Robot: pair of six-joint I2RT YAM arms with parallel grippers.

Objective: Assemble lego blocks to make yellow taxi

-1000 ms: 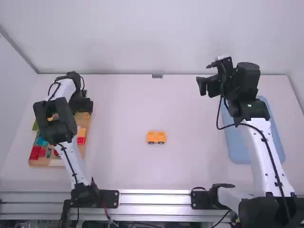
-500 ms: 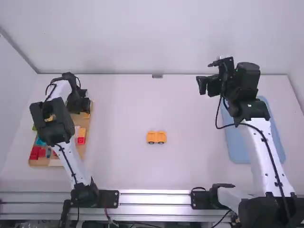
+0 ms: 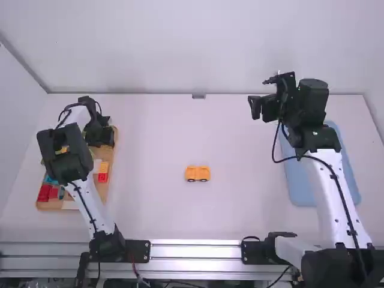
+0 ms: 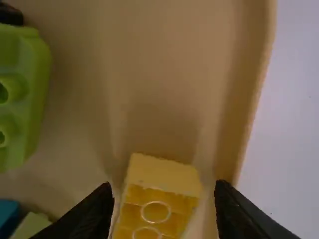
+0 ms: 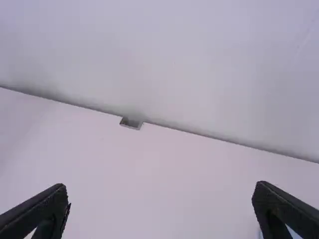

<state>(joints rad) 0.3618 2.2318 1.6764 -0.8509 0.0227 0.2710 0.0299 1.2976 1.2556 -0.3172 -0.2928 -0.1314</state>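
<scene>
I now have left tool point(image 4: 164, 190) shifted over yellow block point(image 4: 162, 174), fingers apart, by far right corner of wooden tray point(image 3: 107, 186), so grasp looks next; right tool point(image 5: 161, 191) also released, yellow wheeled base point(image 3: 197, 174) well inside surface point(image 3: 150, 216) edges.

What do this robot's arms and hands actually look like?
The left arm and right arm are smooth white tubes joined by chunky, blocky black joints. Thin black cables run along the outside of both, looping loosely at the bends. The left gripper and right gripper each have two black fingers that narrow towards the tips.
</scene>
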